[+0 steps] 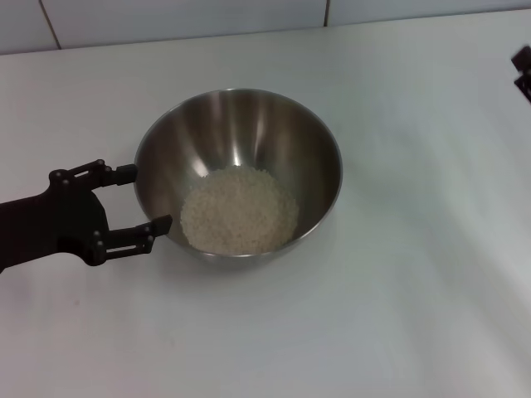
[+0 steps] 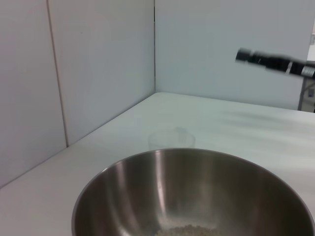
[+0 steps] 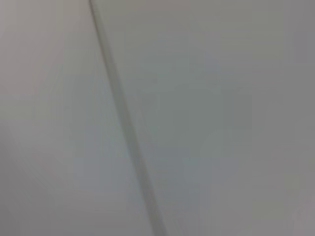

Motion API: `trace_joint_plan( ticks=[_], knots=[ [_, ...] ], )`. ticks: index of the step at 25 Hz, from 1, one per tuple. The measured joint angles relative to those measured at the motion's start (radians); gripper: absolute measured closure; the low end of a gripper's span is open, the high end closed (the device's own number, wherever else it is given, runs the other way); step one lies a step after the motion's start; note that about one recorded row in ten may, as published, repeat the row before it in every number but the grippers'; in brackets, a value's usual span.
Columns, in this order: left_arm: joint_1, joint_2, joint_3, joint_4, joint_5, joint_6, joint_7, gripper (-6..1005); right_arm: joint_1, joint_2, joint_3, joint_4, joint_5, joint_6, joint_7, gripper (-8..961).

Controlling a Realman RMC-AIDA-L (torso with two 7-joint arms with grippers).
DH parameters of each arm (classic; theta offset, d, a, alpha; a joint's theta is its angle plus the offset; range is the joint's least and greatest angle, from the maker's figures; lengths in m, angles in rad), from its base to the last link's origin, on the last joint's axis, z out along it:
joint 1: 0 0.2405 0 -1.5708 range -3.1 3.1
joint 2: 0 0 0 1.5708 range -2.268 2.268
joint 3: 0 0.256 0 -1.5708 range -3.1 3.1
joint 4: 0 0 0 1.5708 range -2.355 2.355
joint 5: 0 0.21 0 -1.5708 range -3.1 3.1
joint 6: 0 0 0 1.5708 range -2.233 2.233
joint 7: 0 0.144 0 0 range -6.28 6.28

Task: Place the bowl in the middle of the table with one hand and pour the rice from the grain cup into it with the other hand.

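Bowl: bowl [image 1: 239,174] sits near the middle of the counter [image 1: 398,298], just in front of the left tool, its rim lying in the gap between that tool's spread fingers.
Rice: rice [image 1: 239,211] lies as a loose heap in the bowl's bottom, so the pour looks done.
Left tool: left tool [image 1: 145,200] is released, one finger [image 1: 116,173] at the bowl's near wall, the other [image 1: 149,228] low on its side; whether either finger touches the steel I cannot tell. Probably it is letting go after setting the bowl down.
Grain cup: grain cup [image 2: 171,139] stands upright on the counter beyond the bowl from the left tool, apparently empty, set clear of the bowl.
Right tool: right tool [image 1: 523,70] shows only as a dark bit at the frame edge, well apart from the bowl and raised off the counter; whether it is clenched or released I cannot tell.
Judgement: task appears essentially finished; both arms need only withdraw without nudging bowl or cup.
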Motion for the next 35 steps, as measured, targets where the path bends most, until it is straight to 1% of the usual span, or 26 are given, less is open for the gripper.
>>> trace_joint_plan(
  ticks=[1,2,3,5,6,7,8,9,10,13,17,19,22,26,35],
  knots=[
    [0.0,0.0,-0.001,0.0,0.0,0.0,0.0,157,0.026,-0.012,-0.062,-0.055,-0.001,-0.055,0.054,143],
    [0.0,0.0,-0.002,0.0,0.0,0.0,0.0,157,0.045,-0.019,-0.107,-0.093,-0.001,-0.087,0.085,143],
    [0.0,0.001,-0.002,0.0,0.0,0.0,0.0,157,0.072,-0.027,-0.179,-0.146,-0.001,-0.118,0.128,143],
    [0.0,0.001,-0.003,0.001,0.0,0.0,0.0,157,0.119,-0.035,-0.306,-0.237,-0.001,-0.145,0.187,143],
    [-0.001,0.001,-0.003,0.002,0.0,0.0,0.0,157,0.14,-0.035,-0.371,-0.286,0.001,-0.154,0.216,143],
    [-0.003,0.001,-0.003,0.003,0.0,0.0,0.0,157,0.159,-0.033,-0.439,-0.342,0.003,-0.161,0.243,143],
    [-0.004,0.001,-0.003,0.004,0.0,0.0,0.0,157,0.188,-0.021,-0.562,-0.448,0.005,-0.169,0.305,143],
    [-0.006,0.001,-0.003,0.004,0.0,0.0,0.0,157,0.188,-0.021,-0.562,-0.448,0.005,-0.169,0.305,143],
    [-0.007,0.002,-0.003,0.005,0.0,0.0,0.0,157,0.202,-0.013,-0.629,-0.514,0.006,-0.17,0.345,143],
    [-0.01,0.003,-0.003,0.005,0.0,0.0,0.0,157,0.226,0.002,-0.812,-0.671,0.008,-0.169,0.5,143],
    [-0.017,0.003,-0.003,0.002,0.0,0.0,0.0,157,0.246,0.009,-1.025,-0.833,0.003,-0.153,0.699,142],
    [-0.023,0.003,-0.003,-0.003,0.004,0.0,0.0,157,0.258,0.008,-1.11,-0.888,-0.004,-0.149,0.78,142],
    [-0.028,0.002,-0.003,-0.005,0.016,-0.001,-0.003,157,0.279,0.007,-1.2,-0.935,-0.041,-0.143,0.868,142],
    [-0.034,0.0,-0.002,-0.009,0.027,-0.003,-0.011,157,0.294,0.012,-1.264,-0.953,-0.083,-0.11,0.919,142],
    [-0.035,0.001,-0.003,-0.013,0.029,-0.003,-0.012,157,0.287,0.016,-1.277,-0.955,-0.089,-0.1,0.926,142]
  ],
)
